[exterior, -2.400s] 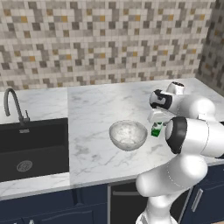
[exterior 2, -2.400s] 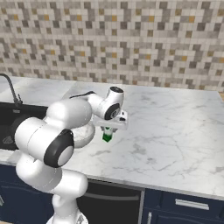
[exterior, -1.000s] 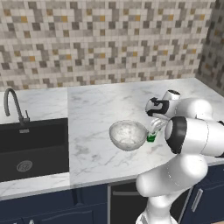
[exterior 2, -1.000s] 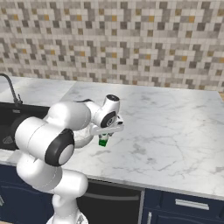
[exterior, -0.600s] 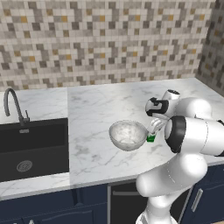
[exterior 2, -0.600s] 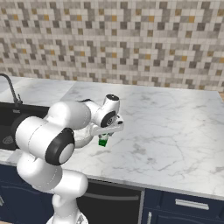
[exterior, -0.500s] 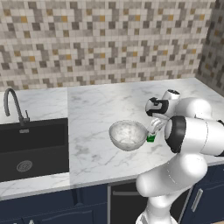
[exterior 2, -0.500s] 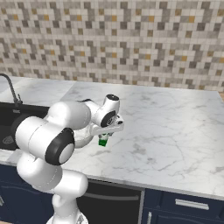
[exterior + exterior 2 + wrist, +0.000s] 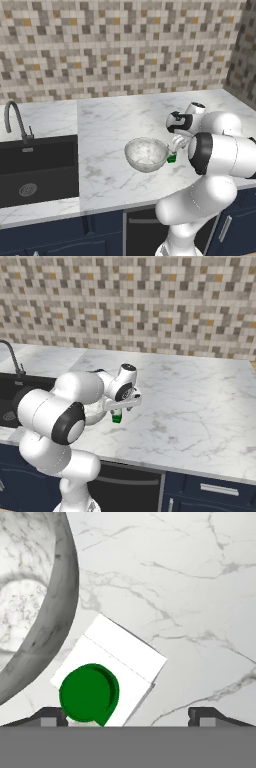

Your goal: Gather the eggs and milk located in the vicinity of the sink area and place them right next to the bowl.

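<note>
I have the milk (image 9: 107,679) standing upright on the marble counter (image 9: 190,391), just beside the glassy bowl (image 9: 146,154), on its right-hand side as the left base view has it. In the hand view I look straight down on its green cap and white top, with the bowl's rim curving close past it; whether carton and bowl actually touch I cannot tell. The gripper (image 9: 127,714) hangs right over the carton with its fingertips (image 9: 202,714) spread wide, clear of the carton's sides, so I read it as released, gripping nothing.

My judgement is that the milk's placement is done and the eggs are the step left. I cannot pick them out anywhere on the counter or by the black sink (image 9: 37,167) with its gooseneck tap (image 9: 15,120). Next I would lift straight up so the fingers clear the cap without tipping the carton into the bowl, then swing towards the sink to look for the eggs.
</note>
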